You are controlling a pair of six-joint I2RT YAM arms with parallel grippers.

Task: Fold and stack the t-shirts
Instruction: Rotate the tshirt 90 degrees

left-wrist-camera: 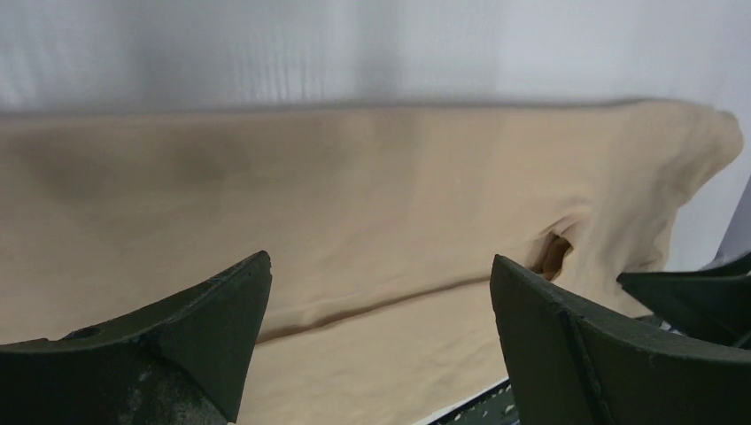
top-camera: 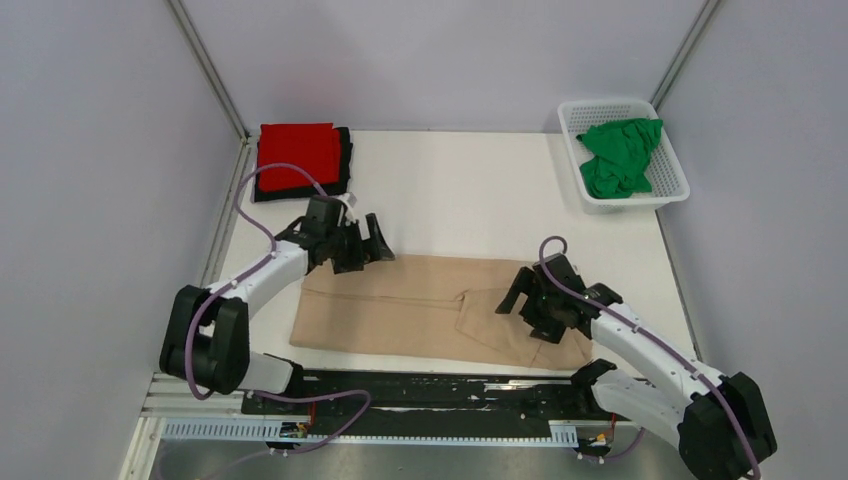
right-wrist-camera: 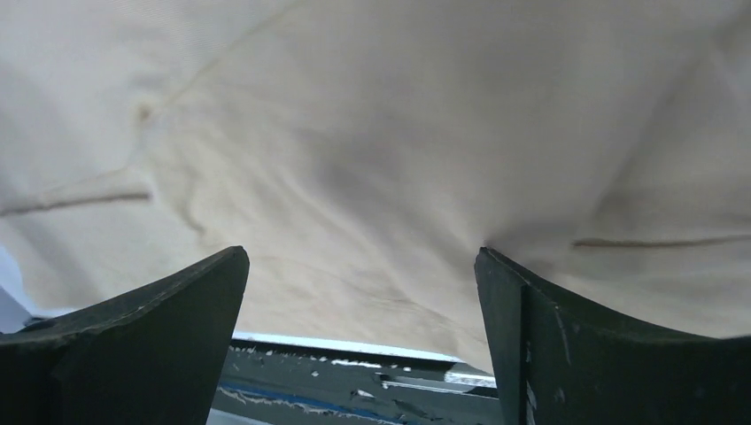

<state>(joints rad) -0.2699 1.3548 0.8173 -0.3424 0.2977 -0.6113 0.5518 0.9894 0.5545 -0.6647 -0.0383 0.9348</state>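
A tan t-shirt (top-camera: 420, 310) lies folded into a long band near the table's front edge; it fills the left wrist view (left-wrist-camera: 372, 195) and the right wrist view (right-wrist-camera: 381, 133). My left gripper (top-camera: 362, 252) is open and empty at the shirt's far left corner. My right gripper (top-camera: 528, 305) is open and empty over the shirt's right part, beside a folded sleeve. A folded red t-shirt (top-camera: 297, 155) lies on a folded black one (top-camera: 345, 160) at the far left. A crumpled green t-shirt (top-camera: 620, 155) sits in the white basket (top-camera: 672, 190).
The basket stands at the table's far right corner. A black rail (top-camera: 430, 392) runs along the front edge under the arm bases and shows in the right wrist view (right-wrist-camera: 354, 381). Grey walls close in both sides.
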